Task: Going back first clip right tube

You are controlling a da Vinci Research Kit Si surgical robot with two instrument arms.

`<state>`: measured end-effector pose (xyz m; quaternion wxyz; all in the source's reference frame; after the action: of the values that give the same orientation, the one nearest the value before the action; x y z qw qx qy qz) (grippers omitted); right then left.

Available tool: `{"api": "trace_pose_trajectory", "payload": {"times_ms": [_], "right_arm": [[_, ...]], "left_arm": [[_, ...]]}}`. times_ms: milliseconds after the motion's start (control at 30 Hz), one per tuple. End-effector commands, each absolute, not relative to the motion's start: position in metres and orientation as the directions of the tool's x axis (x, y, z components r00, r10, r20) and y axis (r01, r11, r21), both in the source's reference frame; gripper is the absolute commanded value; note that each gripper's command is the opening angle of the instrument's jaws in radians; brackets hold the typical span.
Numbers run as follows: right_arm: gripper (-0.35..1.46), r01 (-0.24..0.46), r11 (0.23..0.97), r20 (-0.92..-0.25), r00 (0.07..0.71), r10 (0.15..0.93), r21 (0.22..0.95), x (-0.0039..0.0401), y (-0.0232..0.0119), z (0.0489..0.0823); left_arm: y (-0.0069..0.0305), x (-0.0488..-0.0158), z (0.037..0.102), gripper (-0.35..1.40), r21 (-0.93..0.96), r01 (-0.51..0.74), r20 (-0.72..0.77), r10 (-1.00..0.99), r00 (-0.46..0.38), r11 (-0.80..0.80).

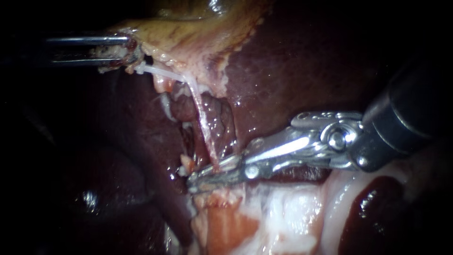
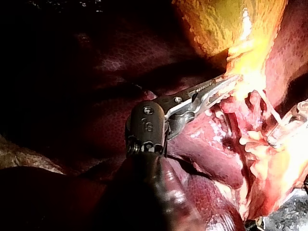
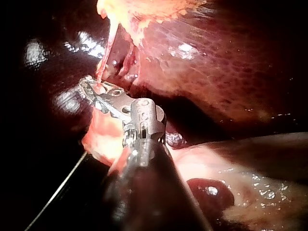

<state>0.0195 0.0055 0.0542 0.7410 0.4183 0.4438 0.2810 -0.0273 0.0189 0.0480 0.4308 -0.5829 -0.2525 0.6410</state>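
Tube (image 1: 203, 125): a thin pale strand, stretched taut. It runs from the ragged lower edge of the gallbladder (image 1: 198, 33) down to the right instrument's tip, across a raw red cleft in the liver (image 1: 292, 75).

Right instrument (image 1: 205, 178): the shaft enters from the right, and the long metal jaws reach across to the foot of the tube.

Right jaws: nearly together and clenched on the tube's lower end, which disappears between them. The right wrist view (image 3: 96, 89) agrees, with the tube (image 3: 107, 53) dropping straight into the tip.

Left instrument (image 1: 128, 53): the shaft enters from the left and lies level, well apart from the right instrument.

Left jaws: grasping the gallbladder's pale fringe. A thin white strand of tissue runs from that grip toward the top of the tube. In the left wrist view (image 2: 226, 86) the toothed jaws close on the bright yellow edge ahead of them.

Gallbladder: yellow-tan, lying above the cleft.

Liver: dark red and glossy on both sides of the tube.

Pale tissue (image 1: 283, 212): a white and pink mass just under the right jaws, touching their underside.

Tube's foot: covered by the metal, so what lies on it there cannot be made out.
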Motion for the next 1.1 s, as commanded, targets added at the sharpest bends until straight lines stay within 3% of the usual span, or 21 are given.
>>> {"api": "trace_pose_trajectory", "payload": {"times_ms": [33,200,233,300,367,533,700,1100], "right_arm": [[-0.35,-0.045,0.492,-0.422,0.448,0.788,0.870,0.0195,0.0055,0.0543],[-0.35,-0.040,0.502,-0.433,0.449,0.782,0.864,0.0195,0.0055,0.0546],[-0.25,-0.035,0.506,-0.441,0.441,0.782,0.862,0.0195,0.0054,0.0548],[0.17,-0.005,0.534,-0.482,0.422,0.768,0.846,0.0195,0.0050,0.0552],[0.45,0.004,0.547,-0.499,0.417,0.760,0.837,0.0198,0.0050,0.0554],[0.49,0.054,0.642,-0.604,0.409,0.684,0.764,0.0197,0.0051,0.0556],[0.50,-0.005,0.761,-0.707,0.365,0.606,0.649,0.0191,0.0049,0.0556],[0.50,0.045,0.862,-0.814,0.358,0.458,0.504,0.0151,0.0051,0.0560]], "left_arm": [[0.0189,-0.0273,0.0479,-0.35,-0.826,-0.259,-0.530,0.847,0.051,-0.501],[0.0189,-0.0273,0.0479,-0.35,-0.826,-0.259,-0.530,0.847,0.051,-0.501],[0.0189,-0.0273,0.0479,-0.35,-0.826,-0.259,-0.530,0.847,0.051,-0.501],[0.0189,-0.0273,0.0479,-0.35,-0.826,-0.259,-0.530,0.847,0.051,-0.501],[0.0189,-0.0273,0.0479,-0.35,-0.826,-0.259,-0.530,0.847,0.051,-0.501],[0.0189,-0.0273,0.0480,-0.35,-0.826,-0.259,-0.530,0.847,0.051,-0.501],[0.0188,-0.0273,0.0480,-0.35,-0.826,-0.259,-0.530,0.846,0.051,-0.501],[0.0188,-0.0273,0.0481,-0.35,-0.825,-0.259,-0.531,0.846,0.051,-0.502]]}}
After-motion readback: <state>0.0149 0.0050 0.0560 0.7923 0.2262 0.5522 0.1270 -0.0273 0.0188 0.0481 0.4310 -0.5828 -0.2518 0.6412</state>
